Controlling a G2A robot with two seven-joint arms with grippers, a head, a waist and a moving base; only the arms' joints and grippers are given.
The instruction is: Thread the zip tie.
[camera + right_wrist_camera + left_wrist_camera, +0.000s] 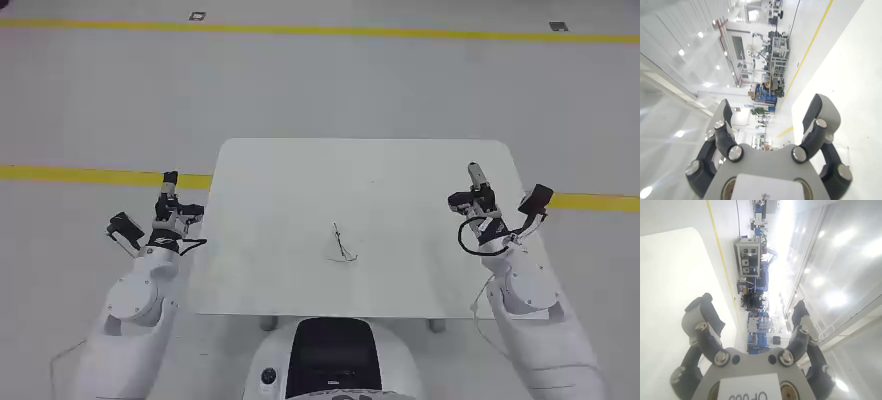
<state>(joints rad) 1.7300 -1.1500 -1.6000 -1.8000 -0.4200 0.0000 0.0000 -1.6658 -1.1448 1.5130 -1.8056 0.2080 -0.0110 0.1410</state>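
Left gripper (pixel 752 303): released, the two dark-padded fingers (pixel 708 311) spread wide with nothing between them.
Left gripper, place (pixel 170 182): just off the left edge of the table (pixel 400 180), over the floor, about halfway along that edge, pointing away from the robot.
Right gripper (pixel 772 101): also released, ribbed pads (pixel 813 109) well apart and gripping nothing.
Right gripper, place (pixel 474 172): above the table's right margin, just inside its right edge, a little nearer the far corner than the near one, pointing away from the robot.
Zip tie (pixel 342 245): lies on the table, about midway between its left and right edges and closer to the near edge than to the far one. It is a thin dark strand, bent, with one end pointing toward the far edge. It is too small to tell whether the tail passes through the head.
Zip tie and grippers: well apart, and neither gripper touches it.
Table: white with rounded corners; its top (pixel 668 275) (pixel 848 75) shows beside the left gripper and beside the right gripper.
Floor beyond the table: pale, with a yellow line (pixel 100 177) running out past the table's left and right edges.
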